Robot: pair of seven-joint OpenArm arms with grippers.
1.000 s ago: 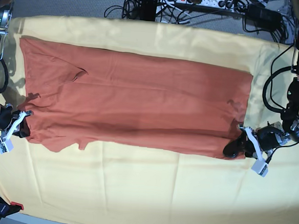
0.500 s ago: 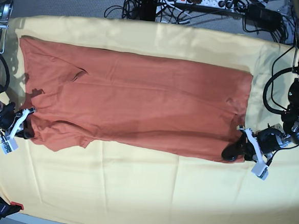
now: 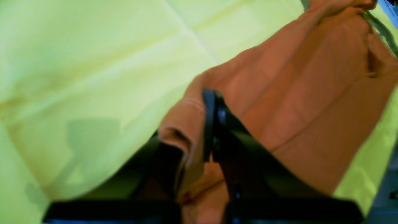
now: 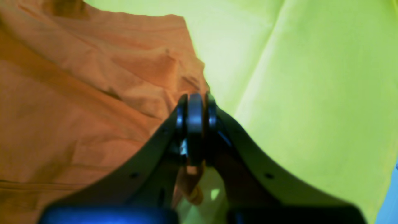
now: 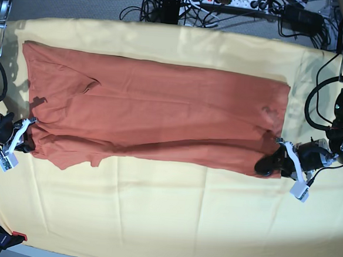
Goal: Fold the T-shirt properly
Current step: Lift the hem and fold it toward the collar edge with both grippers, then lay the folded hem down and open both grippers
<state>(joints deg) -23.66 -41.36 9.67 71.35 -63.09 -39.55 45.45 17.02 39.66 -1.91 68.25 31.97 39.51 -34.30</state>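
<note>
T-shirt [image 5: 155, 115] cloth — plain rust-orange, soft and matte — lies spread in a long band across the pale yellow cloth [image 5: 171, 217] that covers the desk, running almost from one side of the base view to the other. Its far edge lies flat and straight; its near edge is drawn inward, with a shallow fold running the length of the body just inside it. A short sleeve sticks out at the near corner on the base view's left, and a small crease marks the cloth not far from that end. No print, logo or writing shows on the fabric, and no tag can be made out.

The right gripper [image 5: 18, 143] sits at the shirt's near corner on the base view's left; its wrist view shows the jaws pressed together with a wrinkled edge of orange cloth bunched at their tips. The left gripper [image 5: 278, 160] is at the opposite near corner; its jaws are closed on a hemmed fold of the shirt, two lines of stitching visible beside one finger [image 3: 209, 124]. Both wrist views are blurred.
</note>
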